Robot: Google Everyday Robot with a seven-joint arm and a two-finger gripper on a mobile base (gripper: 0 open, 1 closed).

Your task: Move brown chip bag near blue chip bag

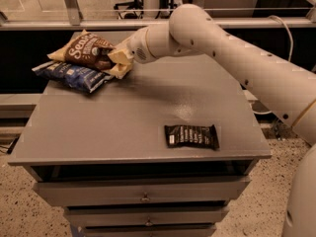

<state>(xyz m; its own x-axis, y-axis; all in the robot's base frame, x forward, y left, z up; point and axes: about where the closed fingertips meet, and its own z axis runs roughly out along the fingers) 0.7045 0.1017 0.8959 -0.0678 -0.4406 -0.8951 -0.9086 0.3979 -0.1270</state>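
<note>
The brown chip bag has white script lettering and pale tan edges. It rests at the far left of the grey cabinet top, partly on the navy blue chip bag, which lies flat just in front of it. My gripper is at the brown bag's right end, and the open fingertips show at the bag's edge. The white arm reaches in from the right.
A small flat black wrapped bar lies near the front right of the cabinet top. Drawers with small knobs are below the top. A railing and glass run behind the cabinet.
</note>
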